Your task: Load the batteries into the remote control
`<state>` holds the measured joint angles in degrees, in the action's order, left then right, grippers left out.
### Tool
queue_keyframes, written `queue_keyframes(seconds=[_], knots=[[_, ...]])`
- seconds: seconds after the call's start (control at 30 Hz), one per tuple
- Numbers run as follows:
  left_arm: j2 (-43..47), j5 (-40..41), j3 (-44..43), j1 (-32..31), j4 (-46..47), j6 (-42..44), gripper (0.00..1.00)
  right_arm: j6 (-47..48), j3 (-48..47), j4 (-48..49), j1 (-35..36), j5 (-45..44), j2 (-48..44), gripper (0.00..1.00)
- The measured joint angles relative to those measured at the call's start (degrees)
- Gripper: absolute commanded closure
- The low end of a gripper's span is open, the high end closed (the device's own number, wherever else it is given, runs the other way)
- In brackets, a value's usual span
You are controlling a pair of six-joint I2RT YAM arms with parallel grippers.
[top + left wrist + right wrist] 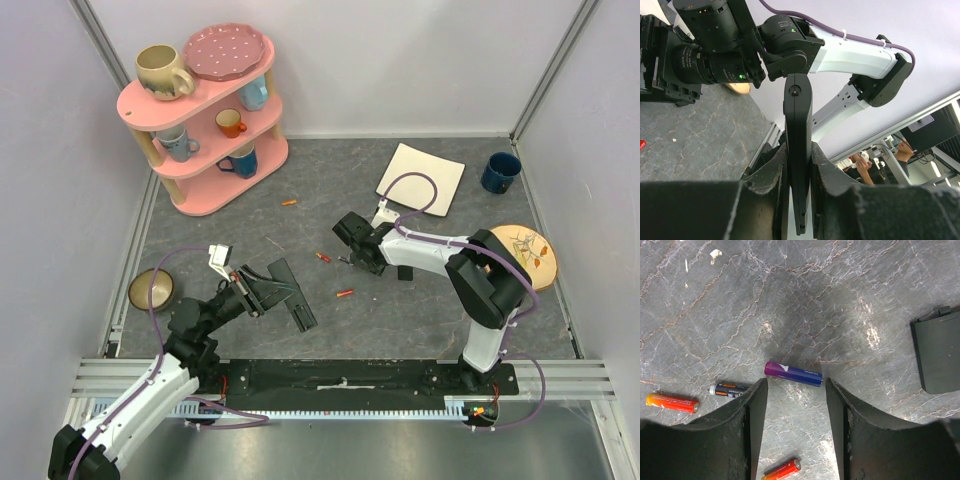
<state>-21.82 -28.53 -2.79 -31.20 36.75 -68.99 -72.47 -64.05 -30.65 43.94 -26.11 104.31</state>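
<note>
**Remote clamped, battery lined up**

My left gripper is clenched on the remote control, which sits at centre frame, I judge to steady it for loading. My right gripper hangs unclenched over the purple-blue battery at centre frame, seemingly ready to pick.

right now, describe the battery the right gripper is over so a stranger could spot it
Look mid table, under the right gripper. A battery lies flat across the gap between its fingers. It alone is purple and blue; its neighbours are orange, red or black.
</note>
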Motion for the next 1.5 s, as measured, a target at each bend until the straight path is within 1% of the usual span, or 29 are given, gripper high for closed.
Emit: queue_keyframes(seconds=[0.13, 0.27, 0.33, 0.4, 0.43, 0.5, 0.53, 0.6, 0.63, 0.73, 0.8, 1.03, 1.5], knots=[[0.1, 0.0, 0.0, 0.0, -0.3, 0.0, 0.98, 0.0, 0.0, -0.2, 0.1, -0.3, 0.1, 0.45], [0.1, 0.0, 0.0, 0.0, -0.3, 0.0, 0.98, 0.1, 0.0, -0.5, 0.1, -0.6, 0.1, 0.52], [0.1, 0.0, 0.0, 0.0, -0.3, 0.0, 0.98, 0.5, 0.0, -0.8, 0.1, -0.7, 0.1, 0.52], [0.1, 0.0, 0.0, 0.0, -0.3, 0.0, 0.98, 1.0, 0.0, -0.9, 0.1, -0.8, 0.1, 0.48], [0.1, 0.0, 0.0, 0.0, -0.4, 0.0, 0.98, 1.2, 0.0, -0.9, 0.2, -0.8, 0.1, 0.41], [0.1, 0.0, 0.0, 0.0, -0.5, 0.0, 0.98, 1.6, -0.1, -0.7, 0.2, -0.8, 0.2, 0.33], [0.1, 0.0, 0.0, 0.0, -0.5, 0.0, 0.98, 1.9, -0.3, -0.5, 0.2, -0.8, 0.2, 0.27], [0.1, 0.0, 0.0, 0.0, -0.5, 0.0, 0.98, 2.4, -0.7, -0.2, 0.3, -0.7, 0.5, 0.22], [0.1, 0.0, 0.0, 0.0, -0.5, 0.0, 0.98, 2.5, -0.9, -0.2, 0.3, -0.7, 0.6, 0.17], [0.1, 0.0, 0.0, 0.0, -0.5, 0.0, 0.98, 3.0, -1.5, -0.3, 0.6, -0.6, 0.9, 0.16], [0.1, 0.0, 0.0, 0.0, -0.5, 0.0, 0.98, 3.0, -1.9, -0.6, 0.7, -0.6, 1.2, 0.17], [0.1, 0.0, 0.0, 0.0, -0.7, 0.0, 0.98, 1.5, -3.5, -3.1, 0.8, -0.7, 2.4, 0.29], [1.9, -0.1, 0.0, 0.0, -1.1, 0.0, 0.98, -1.7, -7.0, -8.0, 0.4, -1.3, 4.9, 0.36]])
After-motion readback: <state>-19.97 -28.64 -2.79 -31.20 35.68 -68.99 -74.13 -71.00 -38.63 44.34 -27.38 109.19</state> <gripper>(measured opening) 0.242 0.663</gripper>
